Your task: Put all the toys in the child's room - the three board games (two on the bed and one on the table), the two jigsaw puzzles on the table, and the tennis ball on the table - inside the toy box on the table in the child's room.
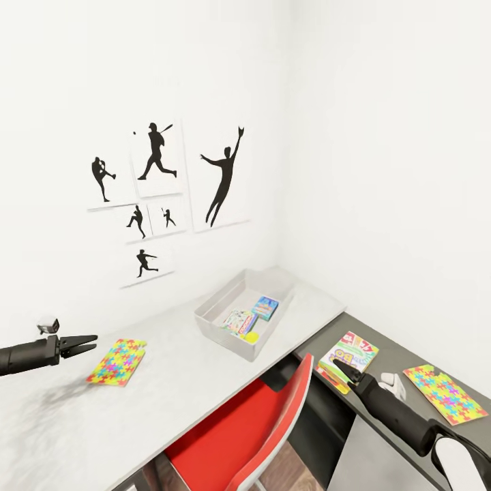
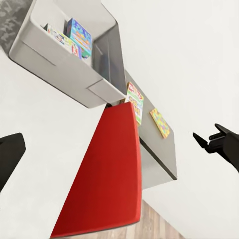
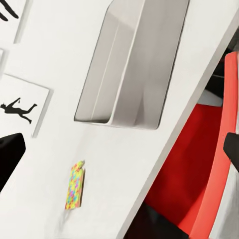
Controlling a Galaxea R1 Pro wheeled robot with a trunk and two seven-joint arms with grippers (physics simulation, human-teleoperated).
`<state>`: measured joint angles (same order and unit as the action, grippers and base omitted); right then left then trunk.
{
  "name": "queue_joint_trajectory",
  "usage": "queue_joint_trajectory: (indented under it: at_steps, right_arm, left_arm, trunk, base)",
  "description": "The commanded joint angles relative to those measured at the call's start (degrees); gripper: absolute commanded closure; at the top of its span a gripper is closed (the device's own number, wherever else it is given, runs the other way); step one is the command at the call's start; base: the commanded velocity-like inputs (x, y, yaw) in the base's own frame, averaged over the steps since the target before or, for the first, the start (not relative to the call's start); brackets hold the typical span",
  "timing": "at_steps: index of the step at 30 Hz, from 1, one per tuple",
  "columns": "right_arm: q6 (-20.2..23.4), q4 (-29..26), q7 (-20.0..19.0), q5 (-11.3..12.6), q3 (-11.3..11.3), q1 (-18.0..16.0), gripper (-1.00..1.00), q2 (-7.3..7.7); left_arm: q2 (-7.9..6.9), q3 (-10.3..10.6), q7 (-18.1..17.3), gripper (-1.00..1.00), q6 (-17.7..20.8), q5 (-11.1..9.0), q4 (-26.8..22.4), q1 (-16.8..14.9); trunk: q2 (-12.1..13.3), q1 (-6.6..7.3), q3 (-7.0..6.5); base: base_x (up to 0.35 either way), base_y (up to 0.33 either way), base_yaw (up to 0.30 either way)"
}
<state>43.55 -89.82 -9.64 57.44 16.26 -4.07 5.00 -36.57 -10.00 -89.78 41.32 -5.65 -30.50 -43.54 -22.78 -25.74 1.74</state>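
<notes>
A grey toy box point(image 1: 225, 320) sits on the light surface point(image 1: 170, 382), holding two board games point(image 1: 264, 307) and a tennis ball point(image 1: 251, 337). One jigsaw puzzle point(image 1: 117, 361) lies near the left gripper point(image 1: 87, 342), whose jaws are parted. Another puzzle point(image 1: 444, 393) and the SKIP-BO box point(image 1: 349, 356) rest on the dark wing, beside the right gripper point(image 1: 339, 369); its jaws' state is unclear.

Head cam high; wrists share toy box point(image 1: 228, 327).

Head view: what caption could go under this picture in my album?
Two games and a ball sit in the bin; puzzles wait outside.
</notes>
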Motion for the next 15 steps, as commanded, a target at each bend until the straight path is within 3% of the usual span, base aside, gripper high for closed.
queue_joint_trajectory:
  at_steps: [1,6,15]
  right_arm:
    - [0.30,-0.01,-0.26,-0.39,0.10,-0.06,-1.00,-0.03]
    - [0.28,0.00,-0.23,-0.69,0.09,-0.06,-1.00,-0.08]
    - [0.30,0.58,-0.33,-0.67,0.14,-0.06,-1.00,-0.05]
  left_arm:
    - [-0.02,0.01,-0.22,-1.00,0.61,0.03,0.00,-0.05]
    - [-0.01,0.04,-0.22,-1.00,0.61,0.03,0.00,-0.05]
    - [-0.04,0.05,-0.22,-1.00,0.61,0.06,0.00,-0.05]
  trunk:
    - [-0.13,-0.04,0.14]
    - [-0.13,-0.04,0.07]
    - [-0.13,-0.04,-0.22]
  base:
    - [0.000,0.000,0.000]
    - [-0.067,0.000,-0.089]
    - [-0.107,0.000,-0.241]
